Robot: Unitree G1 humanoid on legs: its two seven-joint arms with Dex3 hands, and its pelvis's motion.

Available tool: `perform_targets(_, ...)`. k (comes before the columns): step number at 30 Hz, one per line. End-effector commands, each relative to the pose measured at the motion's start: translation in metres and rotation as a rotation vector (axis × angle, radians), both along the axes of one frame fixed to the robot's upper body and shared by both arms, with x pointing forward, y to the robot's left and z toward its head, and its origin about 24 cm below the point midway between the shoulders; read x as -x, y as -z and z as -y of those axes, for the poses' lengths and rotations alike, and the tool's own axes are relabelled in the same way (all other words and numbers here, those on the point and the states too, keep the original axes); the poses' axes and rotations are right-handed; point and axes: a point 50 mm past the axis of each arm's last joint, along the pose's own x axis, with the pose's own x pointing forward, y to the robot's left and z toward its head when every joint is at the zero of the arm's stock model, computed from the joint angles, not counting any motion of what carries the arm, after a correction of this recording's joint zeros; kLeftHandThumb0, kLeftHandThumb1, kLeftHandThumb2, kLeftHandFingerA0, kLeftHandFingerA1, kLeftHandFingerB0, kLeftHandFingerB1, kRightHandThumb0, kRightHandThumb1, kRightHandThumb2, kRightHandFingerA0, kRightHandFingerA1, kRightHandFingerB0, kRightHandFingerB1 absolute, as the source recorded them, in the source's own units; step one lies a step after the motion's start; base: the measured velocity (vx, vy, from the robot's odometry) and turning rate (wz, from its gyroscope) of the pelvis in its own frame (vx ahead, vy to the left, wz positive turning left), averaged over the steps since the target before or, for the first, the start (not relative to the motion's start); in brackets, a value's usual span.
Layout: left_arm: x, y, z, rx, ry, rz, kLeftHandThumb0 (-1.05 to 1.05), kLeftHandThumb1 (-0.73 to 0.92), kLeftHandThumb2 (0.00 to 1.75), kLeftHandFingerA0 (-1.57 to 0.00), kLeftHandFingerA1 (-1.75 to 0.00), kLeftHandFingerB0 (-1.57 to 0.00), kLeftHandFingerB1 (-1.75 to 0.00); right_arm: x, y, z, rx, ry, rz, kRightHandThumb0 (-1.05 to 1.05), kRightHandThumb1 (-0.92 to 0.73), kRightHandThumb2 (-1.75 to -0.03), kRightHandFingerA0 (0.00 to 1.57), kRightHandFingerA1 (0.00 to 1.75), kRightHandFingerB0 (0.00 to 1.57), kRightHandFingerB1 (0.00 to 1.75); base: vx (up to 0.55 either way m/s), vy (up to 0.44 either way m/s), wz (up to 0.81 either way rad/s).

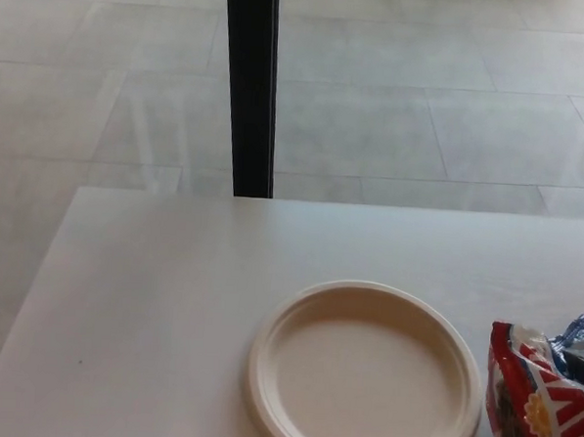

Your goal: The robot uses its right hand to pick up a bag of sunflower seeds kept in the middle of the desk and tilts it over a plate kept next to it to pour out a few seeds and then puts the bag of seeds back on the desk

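Right hand: you see only a dark sliver of it [583, 366] at the right edge, pressed against the crinkled blue top of the bag. You cannot tell from this how its fingers stand, nor whether they clamp the bag.

Left hand: not in view.

Bag of sunflower seeds [542, 408]: red, white and blue foil, at the lower right corner, partly cut off by the frame. It lies just right of the plate, its near edge beside the rim; whether it rests on the tabletop or hangs above it, you cannot tell.

Paper plate [366, 299]: cream, round, no seeds showing in it.

Key relation: the plate lies to the left of the bag and the hand, so any pour runs leftward across the rim. The right hand is the nearer one.

Tabletop [160, 300]: pale, plain. Beyond it, a tiled floor [426, 98] and a black post [250, 79].
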Motion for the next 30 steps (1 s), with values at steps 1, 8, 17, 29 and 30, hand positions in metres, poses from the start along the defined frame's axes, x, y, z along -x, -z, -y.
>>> perform_targets(1, 0.003, 0.001, 0.000, -0.003, -0.067, 0.017, -0.46, 0.72, 0.69, -0.35, -0.71, -0.18, -0.51, -0.002, 0.005, 0.009, 0.018, 0.060, -0.026, -0.35, -0.40, -0.66, 0.00, 0.13, 0.03, 0.12, 0.00, 0.000, 0.00)
perform_targets(8, 0.005, -0.003, 0.000, -0.030, 0.056, -0.019, -0.50, 0.75, 0.71, -0.58, -1.00, -0.30, -0.57, -0.011, 0.003, 0.007, -0.051, 0.055, -0.011, -0.21, -0.51, -0.76, 0.21, 0.62, 0.01, 0.19, 0.00, 0.000, 0.00)
perform_targets(17, 0.005, -0.002, 0.000, -0.029, 0.036, -0.004, -0.50, 0.73, 0.71, -0.49, -0.83, -0.27, -0.55, -0.015, 0.000, -0.011, -0.148, -0.055, 0.053, -0.12, -0.43, -0.92, 0.54, 0.76, 0.03, 0.50, 0.00, 0.000, 0.00)
perform_targets(29, -0.002, -0.002, -0.002, -0.033, 0.020, 0.014, -0.44, 0.75, 0.72, -0.38, -0.70, -0.21, -0.52, -0.013, -0.003, -0.023, -0.169, -0.149, 0.098, -0.06, -0.54, -0.97, 1.00, 1.51, 0.90, 0.91, 0.00, 0.000, 0.00)
perform_targets(30, -0.002, -0.002, -0.002, -0.019, -0.002, 0.024, -0.45, 0.73, 0.73, -0.37, -0.71, -0.21, -0.53, -0.013, -0.003, -0.022, -0.170, -0.146, 0.098, -0.06, -0.52, -1.04, 1.07, 1.48, 0.93, 0.94, 0.00, 0.000, 0.00)
